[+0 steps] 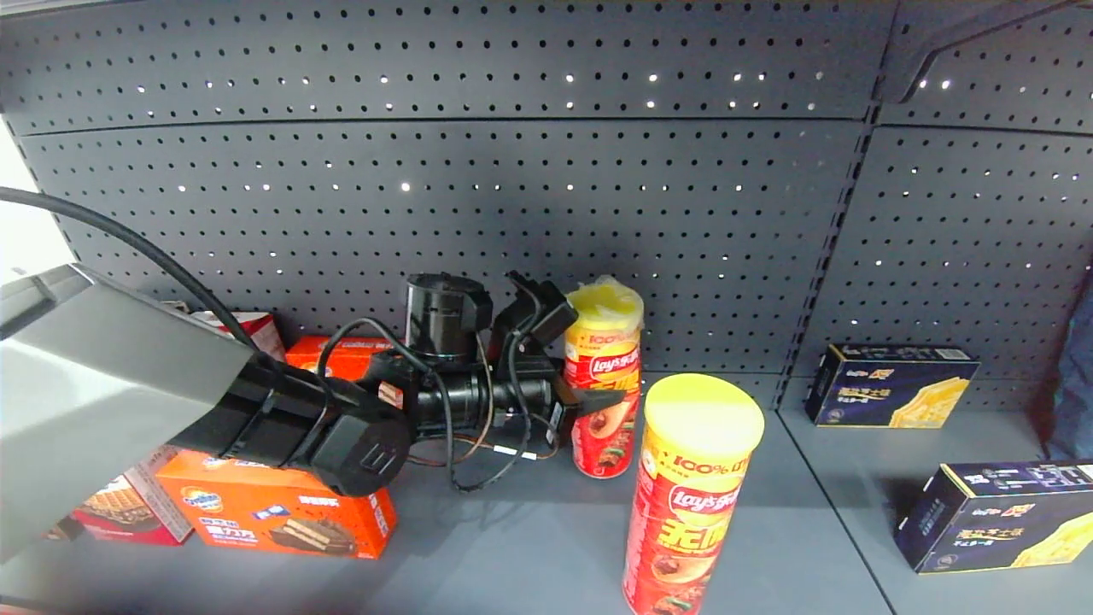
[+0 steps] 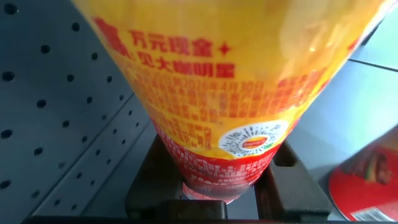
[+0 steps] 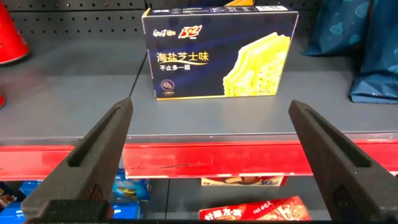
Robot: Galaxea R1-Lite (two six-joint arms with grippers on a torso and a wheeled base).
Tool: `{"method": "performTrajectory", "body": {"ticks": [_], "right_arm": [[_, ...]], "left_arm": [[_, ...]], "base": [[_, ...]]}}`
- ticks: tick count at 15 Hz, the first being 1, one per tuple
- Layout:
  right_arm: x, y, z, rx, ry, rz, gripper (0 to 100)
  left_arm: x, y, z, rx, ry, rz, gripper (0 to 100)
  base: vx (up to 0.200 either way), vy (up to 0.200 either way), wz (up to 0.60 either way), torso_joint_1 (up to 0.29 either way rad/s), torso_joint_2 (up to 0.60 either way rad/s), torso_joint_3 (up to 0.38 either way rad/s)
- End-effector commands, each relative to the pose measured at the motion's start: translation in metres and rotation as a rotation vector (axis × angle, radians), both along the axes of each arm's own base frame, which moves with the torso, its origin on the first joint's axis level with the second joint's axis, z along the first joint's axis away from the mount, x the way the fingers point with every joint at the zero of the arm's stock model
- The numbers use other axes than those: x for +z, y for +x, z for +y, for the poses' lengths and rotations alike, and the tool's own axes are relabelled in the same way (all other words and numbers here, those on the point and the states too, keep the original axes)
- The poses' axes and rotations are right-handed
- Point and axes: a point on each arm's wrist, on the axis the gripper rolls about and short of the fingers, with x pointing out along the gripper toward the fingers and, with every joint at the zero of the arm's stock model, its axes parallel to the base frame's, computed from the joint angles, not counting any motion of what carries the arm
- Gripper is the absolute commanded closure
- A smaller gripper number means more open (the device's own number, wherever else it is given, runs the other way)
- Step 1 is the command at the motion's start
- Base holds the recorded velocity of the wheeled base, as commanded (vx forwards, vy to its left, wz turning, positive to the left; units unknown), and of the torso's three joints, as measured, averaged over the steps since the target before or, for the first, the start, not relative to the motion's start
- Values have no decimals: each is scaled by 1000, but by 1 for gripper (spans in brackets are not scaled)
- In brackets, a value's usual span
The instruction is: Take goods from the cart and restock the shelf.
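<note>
Grey pegboard (image 1: 512, 213) backs a grey metal shelf board (image 1: 529, 530). A tall red-and-yellow chip can with a yellow plastic lid (image 1: 604, 342) stands upright near the pegboard. Its base seems to be on the board, though we cannot confirm full contact. The left gripper (image 1: 598, 401) comes in from the left, pinching the can around its lower middle. In the left wrist view, dark pads (image 2: 149, 183) flank the can's body (image 2: 236, 93). A second matching can (image 1: 693, 495) stands just in front and to the right, apart from the held one. Orange snack boxes (image 1: 273, 512) lie on the board beneath the arm's line. The right gripper (image 3: 211, 109) has its fingers spread wide and holds nothing, facing a navy biscuit box (image 3: 217, 53).

We judge this as the placing step, nearly done. Seat the base flat before letting go and part the fingers only slightly. Then back out leftward along the arm's line, slowly, so neither finger tips the can.
</note>
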Motion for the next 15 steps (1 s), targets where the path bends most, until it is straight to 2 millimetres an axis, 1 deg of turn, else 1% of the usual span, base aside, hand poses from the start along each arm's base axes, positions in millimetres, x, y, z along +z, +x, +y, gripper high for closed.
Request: {"method": "performTrajectory", "body": {"ticks": [1,2,5,10,15], "right_arm": [[0,0,0,0,0,3,0],[0,0,0,0,0,3,0],[0,0,0,0,0,3,0],[0,0,0,-1,0,3,0],[0,0,0,0,0,3,0]], "left_arm": [[-2,5,-3,0,-3,-2,100],[-5,9,-7,-5,-2,-2,100],[-8,13,-15,-15,-5,-6,100],[-11,17,-18,-17,-5,-4,100],[-15,16,-17,-17,3,6,100]], "base": [[0,0,0,0,0,0],[0,0,0,0,0,0],[0,0,0,0,0,0],[0,0,0,0,0,0],[0,0,0,0,0,0]]}}
